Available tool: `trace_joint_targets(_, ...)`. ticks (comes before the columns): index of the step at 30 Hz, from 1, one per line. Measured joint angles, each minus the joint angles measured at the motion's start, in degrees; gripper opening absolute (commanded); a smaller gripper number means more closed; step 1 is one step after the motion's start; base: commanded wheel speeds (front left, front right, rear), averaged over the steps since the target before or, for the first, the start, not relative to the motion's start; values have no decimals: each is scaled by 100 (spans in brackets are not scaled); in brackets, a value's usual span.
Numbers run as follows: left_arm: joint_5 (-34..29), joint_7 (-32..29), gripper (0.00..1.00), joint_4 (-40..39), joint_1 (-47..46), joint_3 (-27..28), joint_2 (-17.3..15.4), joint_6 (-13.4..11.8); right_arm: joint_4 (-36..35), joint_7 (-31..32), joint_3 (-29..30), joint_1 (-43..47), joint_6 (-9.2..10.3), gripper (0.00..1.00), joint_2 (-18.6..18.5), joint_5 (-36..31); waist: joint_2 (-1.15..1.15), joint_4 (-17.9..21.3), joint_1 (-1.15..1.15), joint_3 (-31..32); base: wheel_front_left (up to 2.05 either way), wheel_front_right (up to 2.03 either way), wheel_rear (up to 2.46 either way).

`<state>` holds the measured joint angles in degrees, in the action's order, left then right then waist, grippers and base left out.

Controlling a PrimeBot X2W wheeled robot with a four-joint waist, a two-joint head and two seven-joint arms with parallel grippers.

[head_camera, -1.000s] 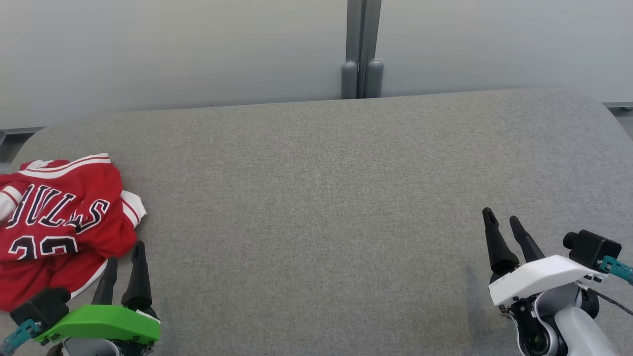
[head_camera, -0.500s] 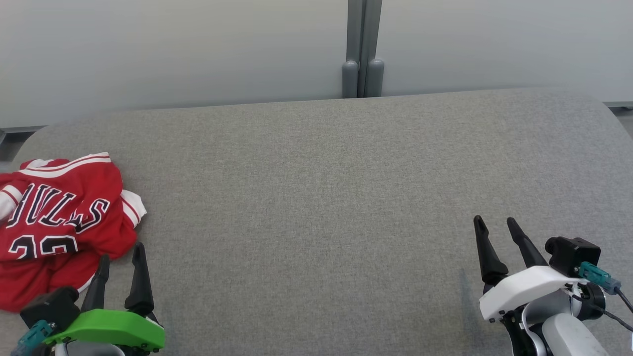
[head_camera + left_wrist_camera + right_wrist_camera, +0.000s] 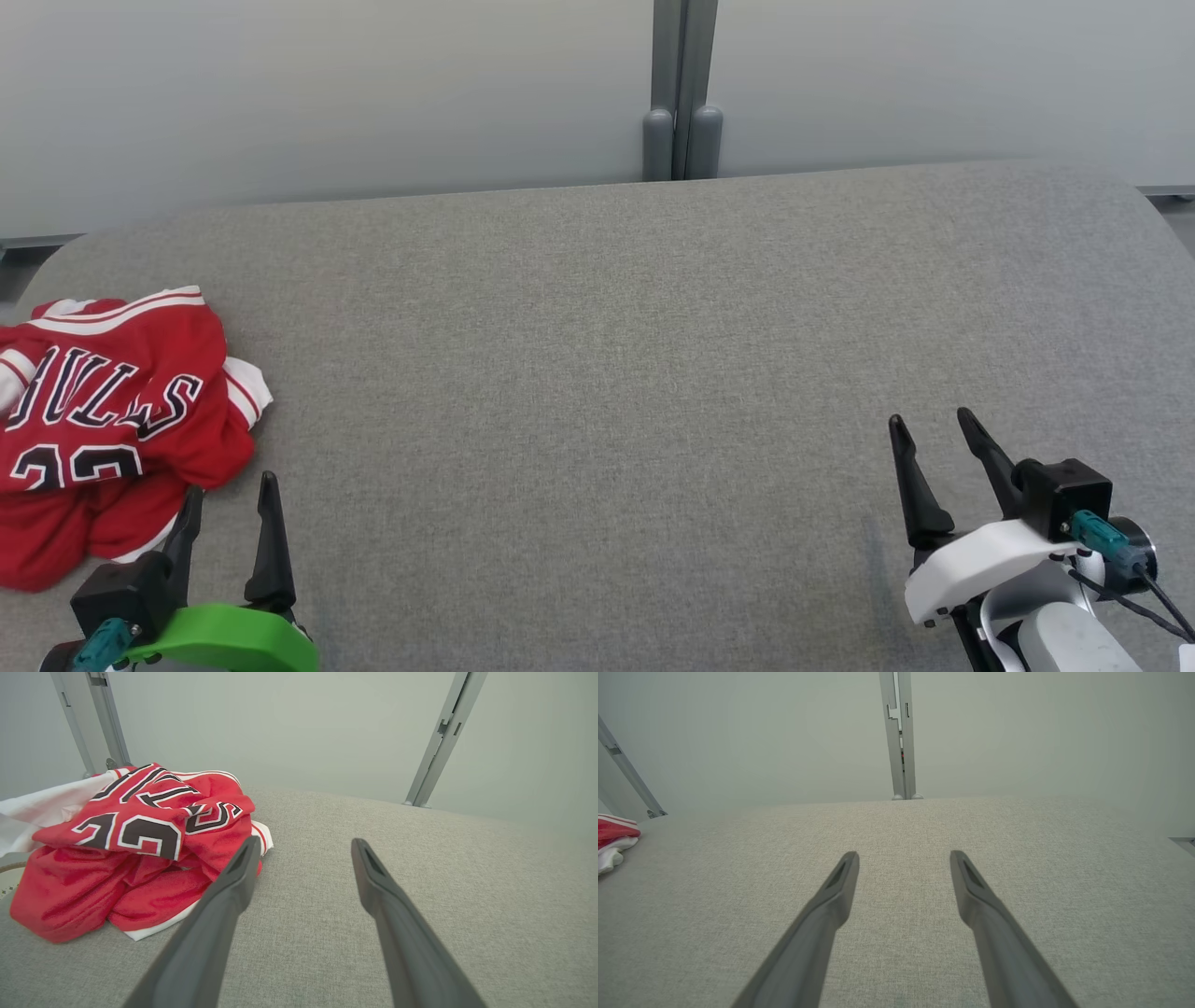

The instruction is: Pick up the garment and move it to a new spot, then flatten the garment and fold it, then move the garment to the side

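Lately I eased both arms back, left fingers (image 3: 271, 551) and right fingers (image 3: 913, 485) spread wide and empty, so the crumpled red Bulls jersey (image 3: 112, 411) lay ungrasped at the left edge of the desk (image 3: 597, 373), pickup unstarted.

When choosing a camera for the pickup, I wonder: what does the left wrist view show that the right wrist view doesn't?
Left wrist view: the crumpled red jersey nearly whole, its number and lettering visible, close by the open left gripper. Right wrist view: the open right gripper over bare fabric, the jersey just a sliver at the left edge. Both: the grey padded surface and pale wall.
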<state>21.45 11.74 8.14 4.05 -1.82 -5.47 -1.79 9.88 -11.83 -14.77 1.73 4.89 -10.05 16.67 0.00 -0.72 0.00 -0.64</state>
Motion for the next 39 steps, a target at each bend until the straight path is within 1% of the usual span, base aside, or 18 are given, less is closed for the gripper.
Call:
trace_joint_targets(4, -326, 75, 100, 1, 10, 8, 0, 12, -43, -67, -15, 14, -31, 100, -87, -279, 0, 0, 0, -18, 0, 0, 0)
trace_joint_targets(15, -1267, 253, 100, -21, 31, 81, 5, 40, -243, -254, -35, 99, -136, 100, -165, -1047, 0, -9, 0, -52, 0, 0, 0)
trace_joint_targets(22, -1284, 253, 100, -20, 82, 177, 42, 88, -285, -259, 121, 208, -146, 100, -134, -1024, 0, -10, 0, -51, 0, 0, 0)
trace_joint_targets(29, -1281, 253, 100, 41, 94, 189, 68, 230, -305, -259, 190, 232, -237, 100, -125, -1017, 0, 5, 0, -60, 0, 0, 0)
trace_joint_targets(38, -1257, 253, 100, 99, 95, 248, 93, 291, -332, -259, 289, 236, -289, 100, -121, -1025, 0, 22, 0, -83, 0, 0, 0)
trace_joint_targets(39, -1258, 253, 100, 103, 95, 265, 94, 324, -333, -259, 296, 237, -319, 100, -120, -1026, 0, 21, 0, -87, 0, 0, 0)
